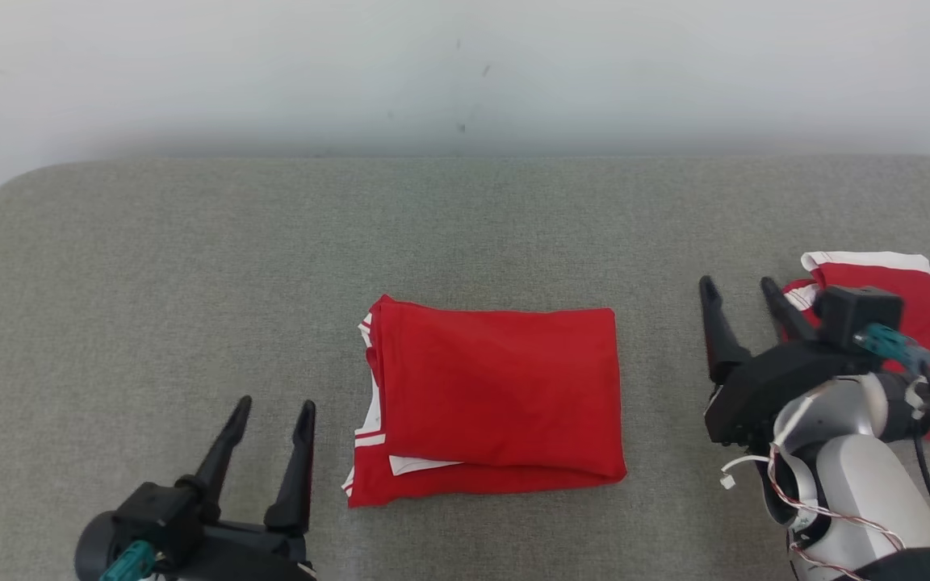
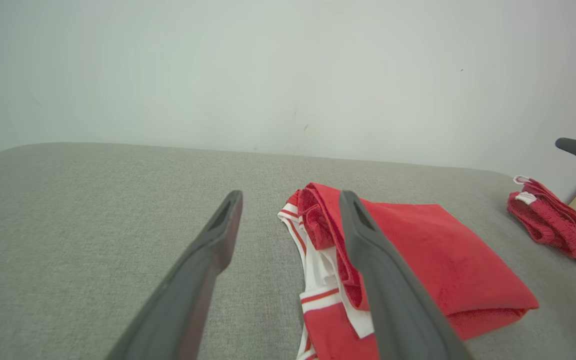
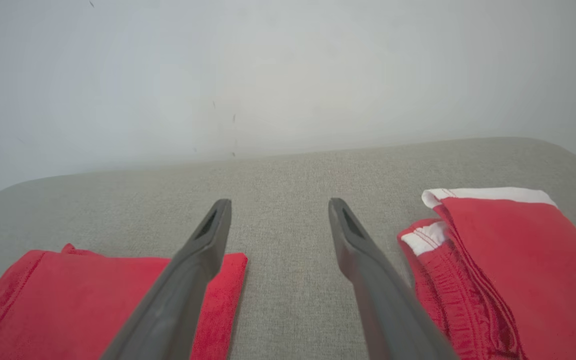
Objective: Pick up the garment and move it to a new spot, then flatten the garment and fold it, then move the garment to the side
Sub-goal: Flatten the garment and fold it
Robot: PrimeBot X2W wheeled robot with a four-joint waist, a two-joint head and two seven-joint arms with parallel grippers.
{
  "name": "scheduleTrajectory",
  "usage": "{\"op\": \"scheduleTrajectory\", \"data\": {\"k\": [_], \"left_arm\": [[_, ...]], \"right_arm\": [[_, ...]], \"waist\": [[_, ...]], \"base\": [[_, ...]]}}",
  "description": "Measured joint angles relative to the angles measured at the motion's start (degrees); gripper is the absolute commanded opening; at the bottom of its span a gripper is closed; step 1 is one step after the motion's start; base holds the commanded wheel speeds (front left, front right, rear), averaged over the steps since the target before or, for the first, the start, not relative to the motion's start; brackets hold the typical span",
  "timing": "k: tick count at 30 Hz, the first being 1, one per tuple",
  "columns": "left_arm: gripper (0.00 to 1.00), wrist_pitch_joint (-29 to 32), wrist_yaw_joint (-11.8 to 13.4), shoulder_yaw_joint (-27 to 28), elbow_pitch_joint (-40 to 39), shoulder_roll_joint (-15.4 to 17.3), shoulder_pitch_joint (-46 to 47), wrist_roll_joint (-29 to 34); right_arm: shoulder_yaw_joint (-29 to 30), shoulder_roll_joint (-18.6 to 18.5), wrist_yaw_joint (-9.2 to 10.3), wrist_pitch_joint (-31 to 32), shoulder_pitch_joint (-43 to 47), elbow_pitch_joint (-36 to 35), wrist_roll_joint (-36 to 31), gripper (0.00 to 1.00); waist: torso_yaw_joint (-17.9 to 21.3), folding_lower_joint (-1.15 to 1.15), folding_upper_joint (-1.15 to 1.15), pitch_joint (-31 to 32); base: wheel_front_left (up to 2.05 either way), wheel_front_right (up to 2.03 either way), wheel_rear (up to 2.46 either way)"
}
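The folded red garment (image 1: 493, 395) lies flat in the middle of the grey padded table (image 1: 190, 258). White trim shows at its left edge, and its longer side runs left to right across the robot's front. The left gripper (image 1: 275, 403) sits just beside the garment's near left corner, its fingers spread wide with nothing between them. The right gripper (image 1: 739, 282) is also wide apart and empty. It sits over the bare gap between this garment and a 2nd red garment (image 1: 929, 323), white-banded, near the table's right edge. The left looks the nearer of the 2. Folding seems done to me, so the bundle has yet to be shifted aside, probably gripped from one end of that long axis. The tabletop is level, matte cloth, and behind it stands a plain pale wall (image 1: 465, 73) with a few small marks.
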State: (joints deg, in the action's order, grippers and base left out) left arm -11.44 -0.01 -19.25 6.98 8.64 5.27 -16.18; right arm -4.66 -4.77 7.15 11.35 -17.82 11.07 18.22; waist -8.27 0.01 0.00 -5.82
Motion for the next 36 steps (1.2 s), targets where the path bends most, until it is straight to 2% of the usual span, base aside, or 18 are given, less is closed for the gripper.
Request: {"op": "scheduleTrajectory", "data": {"k": [10,21,26,36], "left_arm": [[1.00,-2.3,4.1,4.4,-4.9,1.1,-0.5,1.7],[1.00,-2.4,5.0,5.7,-5.0,1.3,-4.4,1.8],[1.00,-2.5,5.0,5.6,-5.1,1.2,-4.9,1.8],[1.00,-2.5,5.0,5.2,-6.1,1.0,-5.1,1.8]], "right_arm": [[4.9,1.4,0.00,-13.8,8.2,-7.8,-0.8,1.00],[6.4,1.9,0.00,-23.6,12.3,-8.7,-1.2,1.00],[8.3,1.9,0.00,-24.6,14.9,-9.3,-1.3,1.00],[8.1,2.1,0.00,-25.1,14.9,-10.1,-1.3,1.00]], "waist": [[3.0,0.00,0.00,-0.2],[6.9,0.00,0.00,1.4],[8.0,-0.02,-0.01,2.4],[8.2,-0.01,0.00,2.6]], "base": [[0.00,0.00,0.00],[0.00,0.00,0.00],[0.00,0.00,0.00],[0.00,0.00,0.00]]}}
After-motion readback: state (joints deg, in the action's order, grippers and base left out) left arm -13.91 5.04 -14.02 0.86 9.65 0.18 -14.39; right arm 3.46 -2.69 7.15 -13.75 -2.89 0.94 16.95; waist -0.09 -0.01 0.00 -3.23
